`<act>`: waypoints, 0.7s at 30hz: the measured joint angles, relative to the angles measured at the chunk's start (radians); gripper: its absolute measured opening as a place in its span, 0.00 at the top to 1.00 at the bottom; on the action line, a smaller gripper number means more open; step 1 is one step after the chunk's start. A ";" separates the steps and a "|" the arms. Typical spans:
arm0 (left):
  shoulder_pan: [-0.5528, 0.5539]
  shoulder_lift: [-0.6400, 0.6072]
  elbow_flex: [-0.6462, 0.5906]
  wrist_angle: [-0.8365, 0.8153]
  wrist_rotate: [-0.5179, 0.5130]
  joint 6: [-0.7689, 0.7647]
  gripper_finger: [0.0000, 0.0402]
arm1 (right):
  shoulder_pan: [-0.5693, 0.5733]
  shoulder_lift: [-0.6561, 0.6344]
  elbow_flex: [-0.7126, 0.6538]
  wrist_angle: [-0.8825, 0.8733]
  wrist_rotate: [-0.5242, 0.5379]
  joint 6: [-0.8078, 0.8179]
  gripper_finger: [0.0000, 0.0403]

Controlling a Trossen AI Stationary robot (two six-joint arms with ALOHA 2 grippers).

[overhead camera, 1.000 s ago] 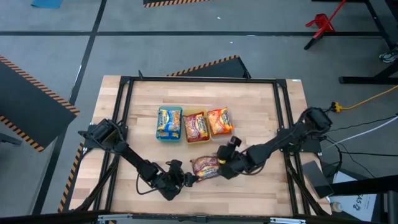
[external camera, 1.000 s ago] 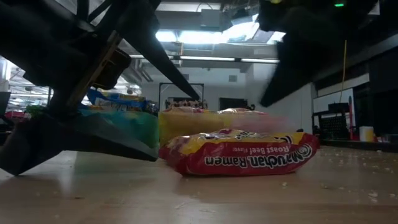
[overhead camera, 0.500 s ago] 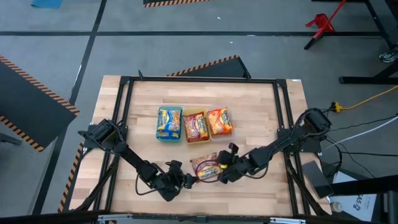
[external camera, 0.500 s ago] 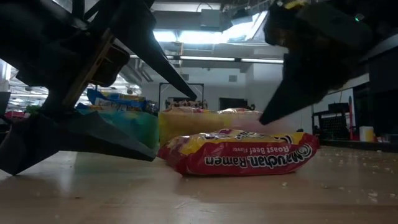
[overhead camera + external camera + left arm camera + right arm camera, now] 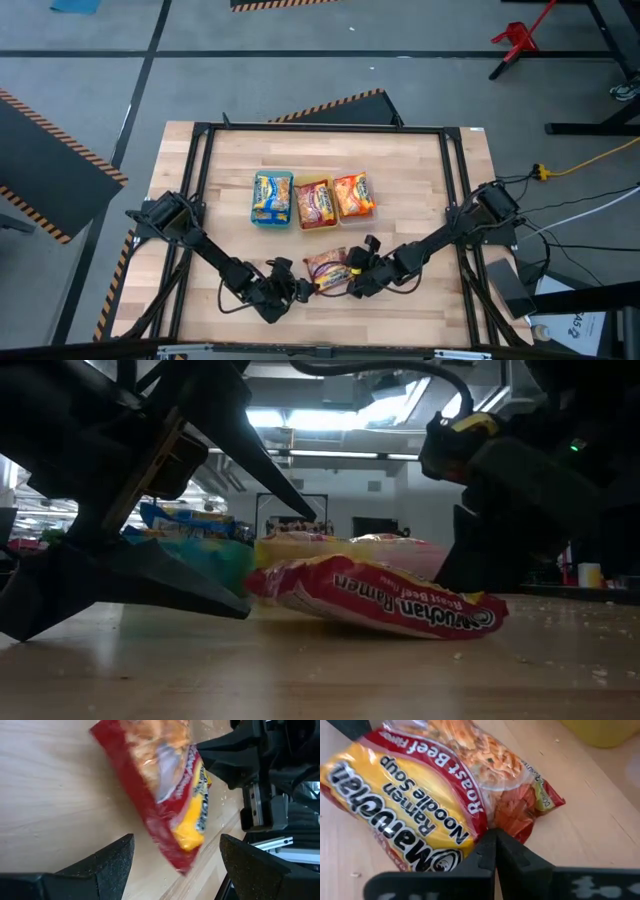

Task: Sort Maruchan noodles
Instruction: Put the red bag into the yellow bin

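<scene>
Here, bare wood of the table (image 5: 420, 170) lies open beyond the red packet (image 5: 327, 269), which lies just in front of the three filled trays (image 5: 313, 200). The left gripper (image 5: 300, 290), jaws spread, flanks the packet's end; the right gripper (image 5: 492, 842), shut, pinches its opposite edge. Arms partly hide the trays in the low view. The packet is crinkly, yellow-banded and tilted.

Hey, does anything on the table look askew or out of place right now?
Yes: the red ramen packet lies loose in front of the trays, tilted with one end lifted, where the right pincer is shut on its edge.
</scene>
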State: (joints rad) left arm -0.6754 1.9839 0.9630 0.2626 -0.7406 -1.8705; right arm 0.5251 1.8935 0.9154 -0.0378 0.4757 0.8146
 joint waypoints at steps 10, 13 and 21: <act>0.040 -0.001 0.001 -0.019 -0.003 -0.037 0.28 | -0.001 0.000 -0.001 -0.002 0.000 0.000 1.00; 0.053 -0.001 0.001 -0.019 -0.001 -0.041 0.28 | -0.001 0.001 -0.001 -0.002 0.000 0.000 1.00; 0.104 -0.001 0.001 -0.023 0.020 -0.034 0.28 | -0.002 0.003 -0.003 0.031 0.002 -0.014 1.00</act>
State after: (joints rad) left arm -0.5718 1.9830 0.9638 0.2400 -0.7202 -1.9042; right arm 0.5232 1.8965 0.9123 -0.0071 0.4779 0.8007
